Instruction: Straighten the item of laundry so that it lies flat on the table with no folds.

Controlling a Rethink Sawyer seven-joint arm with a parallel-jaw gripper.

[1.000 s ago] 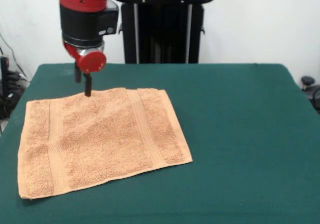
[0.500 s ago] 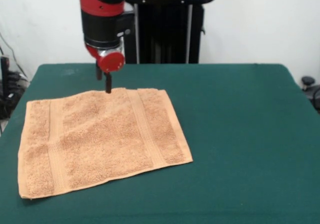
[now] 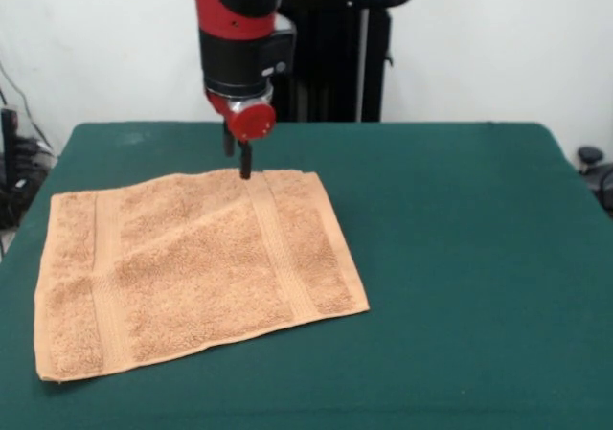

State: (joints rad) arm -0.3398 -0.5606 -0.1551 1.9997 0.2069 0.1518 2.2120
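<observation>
The orange-tan towel [image 3: 192, 267] lies spread out on the left half of the dark green table [image 3: 460, 258], slightly askew. Its woven bands run near the left and right edges. A shallow diagonal crease crosses its far middle part, and the far edge bulges a little. No care label shows. My gripper [image 3: 238, 167] hangs from the red and black arm and its tip meets the towel's far edge, right of that edge's middle. Whether it holds the cloth is not clear.
The black pedestal [image 3: 316, 56] stands behind the table's far edge. Cables [image 3: 14, 162] hang off the left side. A dark object [image 3: 594, 162] sits past the right edge. Bare green cloth fills the table's right half.
The arm has moved right along the towel's far edge. The towel's corners stay put, and a shallow diagonal crease remains in its far middle.
</observation>
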